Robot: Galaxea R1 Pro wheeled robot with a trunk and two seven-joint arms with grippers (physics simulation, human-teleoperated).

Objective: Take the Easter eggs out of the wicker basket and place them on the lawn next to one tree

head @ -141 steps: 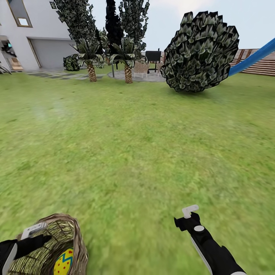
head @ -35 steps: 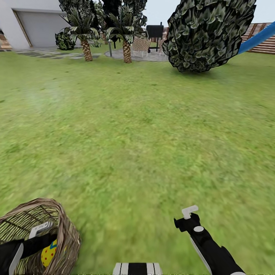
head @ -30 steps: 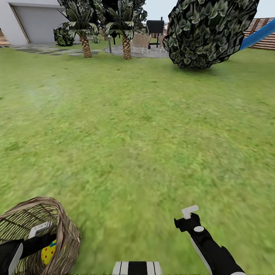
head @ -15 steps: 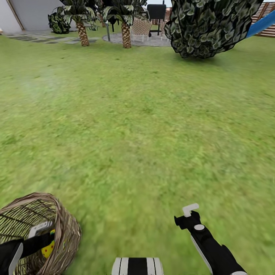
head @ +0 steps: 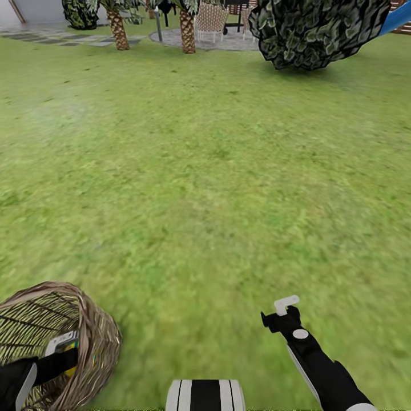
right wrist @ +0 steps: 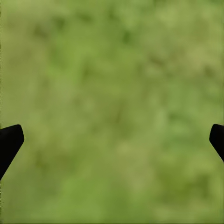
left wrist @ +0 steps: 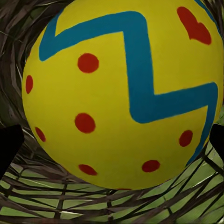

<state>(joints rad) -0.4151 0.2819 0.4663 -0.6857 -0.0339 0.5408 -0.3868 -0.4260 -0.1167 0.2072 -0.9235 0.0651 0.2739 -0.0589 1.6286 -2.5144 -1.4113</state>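
Observation:
The wicker basket [head: 85,302] stands on the lawn [head: 205,171] at the lower left of the head view. My left gripper [head: 65,357] reaches down inside it. A sliver of a yellow Easter egg [head: 71,346] shows beside the gripper. In the left wrist view the egg [left wrist: 121,93], with a teal zigzag and red dots, rests on the woven basket floor [left wrist: 93,205]. It sits very close, between the wide-spread black fingertips [left wrist: 10,142], so the left gripper [left wrist: 114,140] is open. My right gripper [head: 283,311] hovers open over bare grass [right wrist: 112,93].
Far across the lawn stand two scaly-trunked palms [head: 187,31], a big round dark shrub [head: 319,28], a patio with a wicker chair [head: 211,20] and the end of a blue slide [head: 399,20]. My striped base [head: 205,395] shows at the bottom edge.
The head view has tilted down, so the house and treetops slid out at the top. My left gripper has sunk deeper into the basket, covering more of the egg. The right arm holds its pose.

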